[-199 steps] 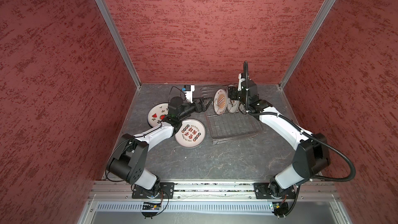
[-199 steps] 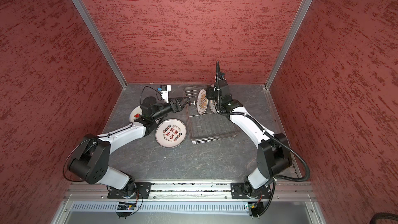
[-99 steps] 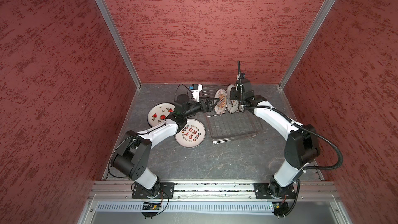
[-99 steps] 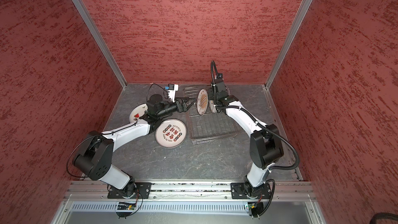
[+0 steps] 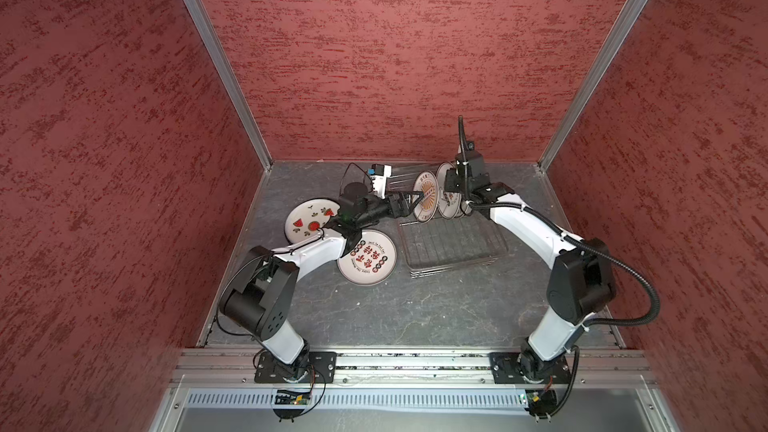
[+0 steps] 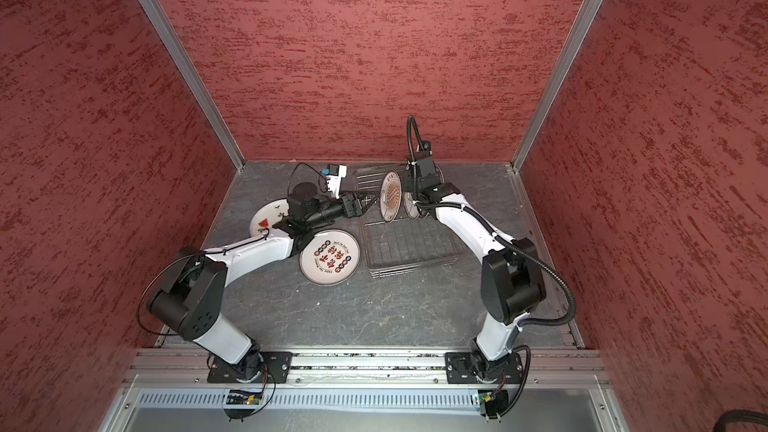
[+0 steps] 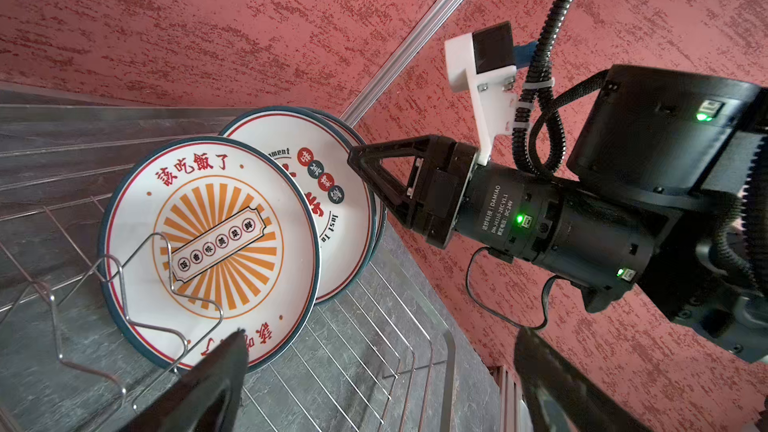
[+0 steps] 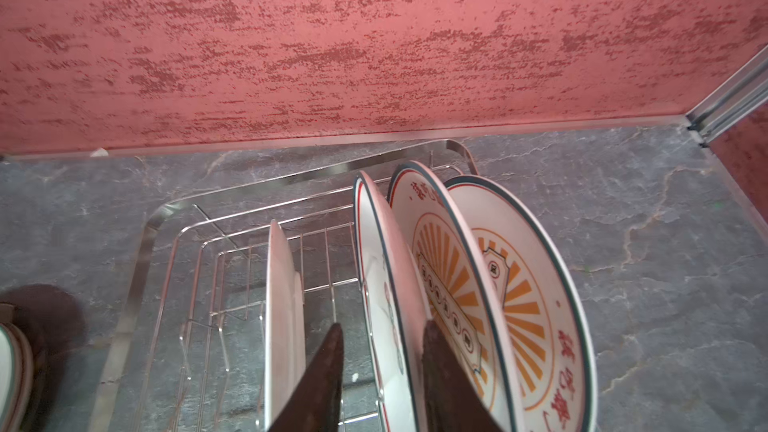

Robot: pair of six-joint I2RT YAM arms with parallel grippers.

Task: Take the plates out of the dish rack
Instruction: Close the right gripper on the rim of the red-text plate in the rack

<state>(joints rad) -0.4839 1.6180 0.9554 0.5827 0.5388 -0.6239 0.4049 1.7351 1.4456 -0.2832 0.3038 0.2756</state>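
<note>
in the dish rack (image 8: 141,251), right fingers (image 8: 324,376) astride a half-hidden upright plate (image 8: 376,284), grip unclear; left fingers (image 7: 216,380) wide apart

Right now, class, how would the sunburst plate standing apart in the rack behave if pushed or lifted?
Probably rigid, breakable: the sunburst plate looks glazed. Its glossy rim may slip. Standing on edge in the dish rack, it might tip or roll.

Upright plates (image 5: 427,197) — perhaps four — stand in the rack (image 5: 453,243), flat plates (image 5: 365,257) leftward.
</note>
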